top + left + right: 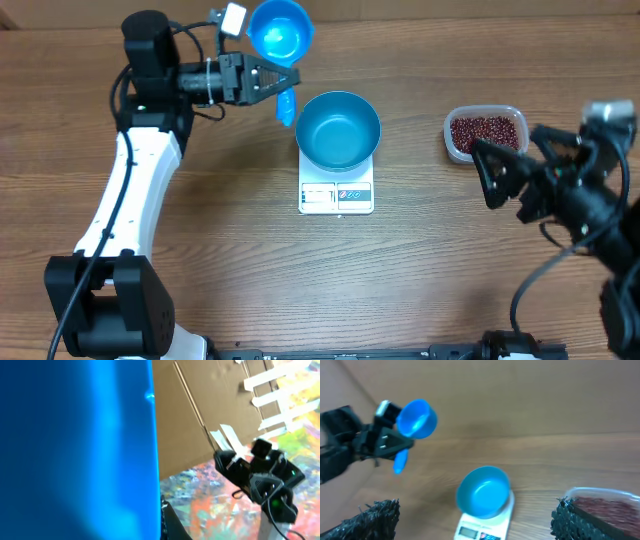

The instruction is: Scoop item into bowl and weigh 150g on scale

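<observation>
Scoop (280,32) clamped in left gripper (283,82); bowl (339,130) on scale (336,197); right gripper (486,176) agape.

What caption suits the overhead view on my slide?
Left jaws hold a blue scoop near the empty blue bowl on the scale; beans wait in the tub, right jaws open.

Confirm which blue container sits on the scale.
The wide, deep bowl, on the white scale; the smaller handled scoop is clamped in the left gripper.
</observation>
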Tool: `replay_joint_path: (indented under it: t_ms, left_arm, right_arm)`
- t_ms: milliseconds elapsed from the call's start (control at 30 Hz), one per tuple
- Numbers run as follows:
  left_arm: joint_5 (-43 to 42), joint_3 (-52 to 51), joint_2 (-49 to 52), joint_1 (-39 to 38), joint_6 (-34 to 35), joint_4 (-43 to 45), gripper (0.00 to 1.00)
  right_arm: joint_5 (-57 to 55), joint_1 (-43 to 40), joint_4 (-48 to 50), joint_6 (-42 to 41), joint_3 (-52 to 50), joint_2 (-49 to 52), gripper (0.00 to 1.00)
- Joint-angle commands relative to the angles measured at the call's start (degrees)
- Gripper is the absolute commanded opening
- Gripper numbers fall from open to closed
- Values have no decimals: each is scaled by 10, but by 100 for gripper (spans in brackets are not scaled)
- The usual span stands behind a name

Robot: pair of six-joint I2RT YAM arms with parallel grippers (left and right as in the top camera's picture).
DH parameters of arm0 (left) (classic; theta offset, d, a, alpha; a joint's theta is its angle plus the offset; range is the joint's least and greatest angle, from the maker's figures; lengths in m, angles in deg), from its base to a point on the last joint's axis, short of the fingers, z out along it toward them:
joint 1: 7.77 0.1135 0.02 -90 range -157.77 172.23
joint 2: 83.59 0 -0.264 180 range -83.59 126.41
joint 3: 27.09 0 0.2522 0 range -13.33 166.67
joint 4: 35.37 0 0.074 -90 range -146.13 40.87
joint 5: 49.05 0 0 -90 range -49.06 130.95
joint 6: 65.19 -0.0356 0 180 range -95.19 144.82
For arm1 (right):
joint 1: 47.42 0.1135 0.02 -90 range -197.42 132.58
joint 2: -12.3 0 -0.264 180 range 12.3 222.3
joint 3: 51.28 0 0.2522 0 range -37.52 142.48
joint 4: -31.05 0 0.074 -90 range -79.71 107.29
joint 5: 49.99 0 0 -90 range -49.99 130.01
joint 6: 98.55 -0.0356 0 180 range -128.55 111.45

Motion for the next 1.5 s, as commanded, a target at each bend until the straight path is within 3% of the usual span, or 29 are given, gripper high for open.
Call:
replay_joint_path:
  t_ms: [0, 167, 233, 433, 667, 800, 1133, 1333, 1467]
  left_arm:
    - [11, 11, -13, -17, 84, 16, 4]
    - [35, 11, -13, -37, 102, 17, 4]
    - [44, 11, -13, -45, 101, 17, 4]
    - [52, 11, -13, -57, 75, 17, 4]
    - [58, 11, -13, -65, 44, 16, 4]
    - [56, 11, -13, -66, 40, 16, 4]
    - [33, 11, -13, -73, 65, 12, 4]
    - [31, 11, -13, -84, 79, 12, 4]
    - [32, 11, -13, -80, 80, 12, 4]
  right_arm:
    - [134, 1, -1, 0, 19, 20, 100]
    - [223, 5, -12, 0, 18, 85, 84]
    - [246, 26, -18, 0, 18, 146, 73]
    - [394, 111, 20, 0, 19, 298, 70]
    - [435, 187, 105, 0, 19, 421, 66]
    - [488, 206, 189, -4, 19, 439, 49]
    - [429, 221, 397, -247, 19, 439, 50]
    - [383, 241, 425, -272, 19, 439, 49]
    - [369, 242, 416, -272, 19, 439, 40]
